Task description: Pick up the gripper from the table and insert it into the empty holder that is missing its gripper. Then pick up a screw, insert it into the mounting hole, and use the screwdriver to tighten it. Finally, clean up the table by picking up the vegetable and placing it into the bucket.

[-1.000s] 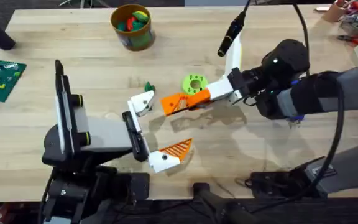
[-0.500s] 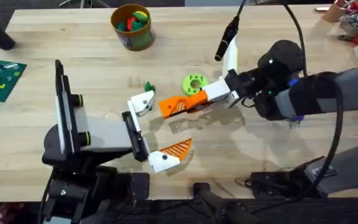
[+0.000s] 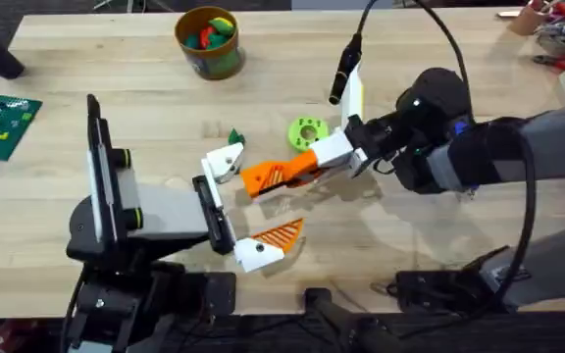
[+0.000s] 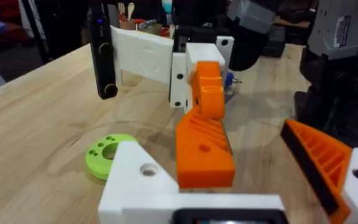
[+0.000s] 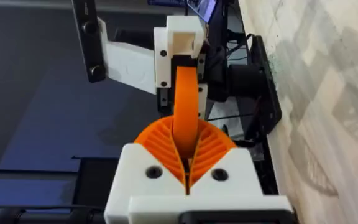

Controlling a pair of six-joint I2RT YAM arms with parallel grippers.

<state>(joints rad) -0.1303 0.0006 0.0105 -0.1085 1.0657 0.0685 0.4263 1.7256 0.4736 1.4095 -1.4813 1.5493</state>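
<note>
My right gripper (image 3: 324, 152) is shut on the orange ribbed gripper (image 3: 271, 176) and holds it just above the table. The piece's tip points at the empty white holder (image 3: 226, 162) of my left gripper (image 3: 253, 203), which stands open. In the left wrist view the orange gripper (image 4: 204, 137) hangs between the bare holder (image 4: 138, 180) and the fitted orange finger (image 4: 319, 155). The right wrist view shows the pads (image 5: 160, 146) clamping the piece (image 5: 185, 106). A small green vegetable (image 3: 235, 137) lies beside the holder. The bucket (image 3: 208, 44) stands at the back. The screw and screwdriver are hidden.
A lime-green ring (image 3: 307, 130) lies just behind the held piece. A green board (image 3: 3, 123) with small parts sits at the table's left edge. Clutter stands at the far right corner (image 3: 557, 34). The right arm's body covers the table's right middle.
The right arm has carried the orange gripper to the left, bringing it nearer the empty holder. The left arm has stayed still.
</note>
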